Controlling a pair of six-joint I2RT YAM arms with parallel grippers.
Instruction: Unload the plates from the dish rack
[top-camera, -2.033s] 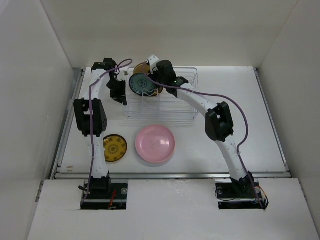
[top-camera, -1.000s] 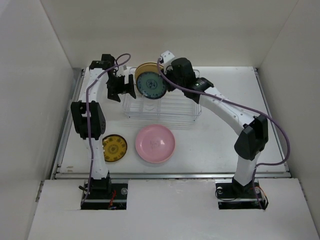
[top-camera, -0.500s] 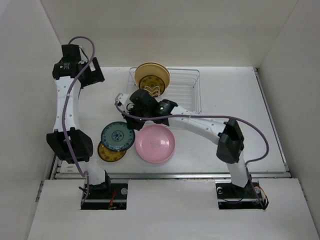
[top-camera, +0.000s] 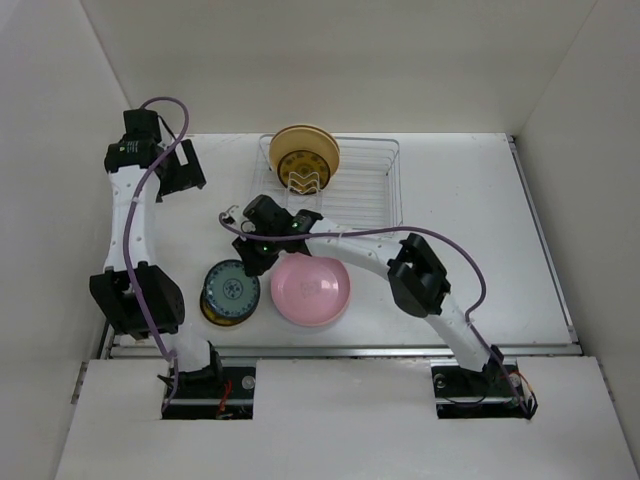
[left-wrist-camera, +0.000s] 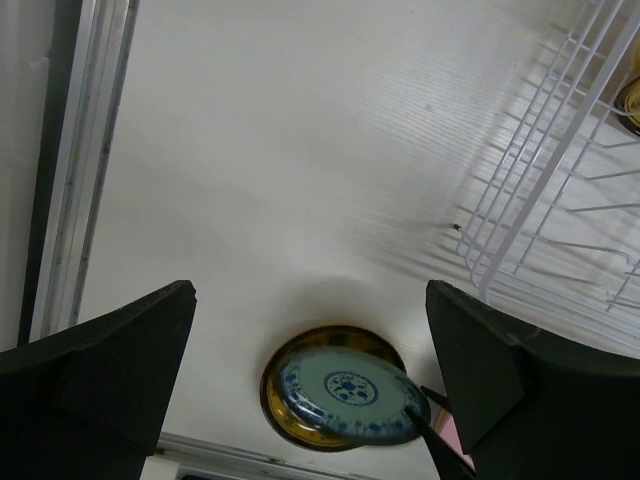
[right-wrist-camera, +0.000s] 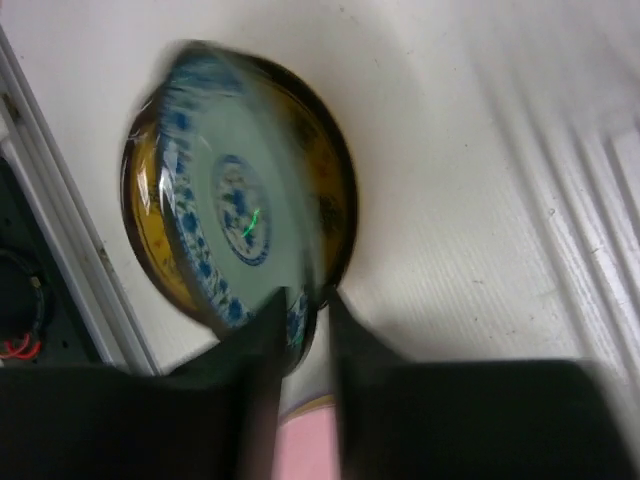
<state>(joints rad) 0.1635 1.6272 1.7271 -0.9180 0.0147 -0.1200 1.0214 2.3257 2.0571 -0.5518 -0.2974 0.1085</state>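
Though the right claw straddles the blue plate, whether it grips is unclear.

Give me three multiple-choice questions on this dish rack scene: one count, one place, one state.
1. How many plates lie on the table outside the dish rack? A one; B three; C five.
2. Where is the blue-patterned plate? A upright in the dish rack; B on the yellow-brown plate; C against the back wall.
3. On the left gripper, how do the jaws stand? A wide apart, empty; B shut on a plate; C shut on a wire.
Answers: 1 B, the pink plate plus the stacked pair; 2 B, both wrist views show it on top; 3 A, its wrist view shows them far apart, gripping nothing.
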